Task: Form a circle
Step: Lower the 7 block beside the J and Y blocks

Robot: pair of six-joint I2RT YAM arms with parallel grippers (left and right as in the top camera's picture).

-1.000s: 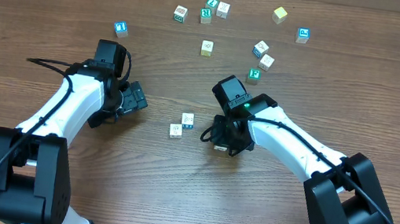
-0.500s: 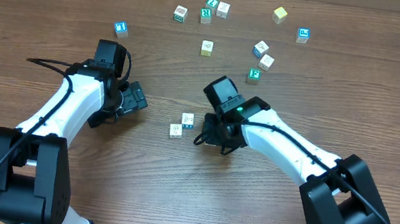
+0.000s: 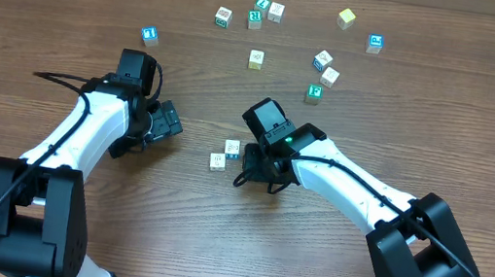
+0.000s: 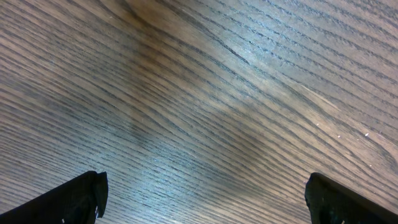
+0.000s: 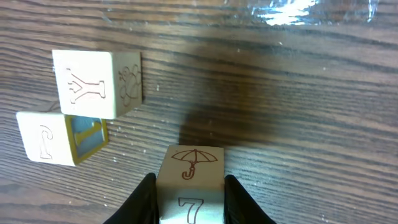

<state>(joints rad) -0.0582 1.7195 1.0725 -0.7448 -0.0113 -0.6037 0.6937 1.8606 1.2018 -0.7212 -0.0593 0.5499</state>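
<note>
No circle is in view. Two cream cubes sit touching at mid-table, the Y cube and a cube with a blue-and-yellow face. My right gripper is just right of them, shut on a third cream cube that shows an umbrella and a 7. That cube is hidden under the gripper in the overhead view. A short gap separates it from the pair. My left gripper stands open over bare wood to the left of the pair, with nothing between its fingers.
Several more alphabet cubes lie scattered across the back of the table, among them a group, a blue-faced one, a green-faced one and a yellowish one. The wooden tabletop runs to the frame edges.
My right gripper has carried its cube leftward, closer to the two cubes at mid-table. The left arm has not moved.
</note>
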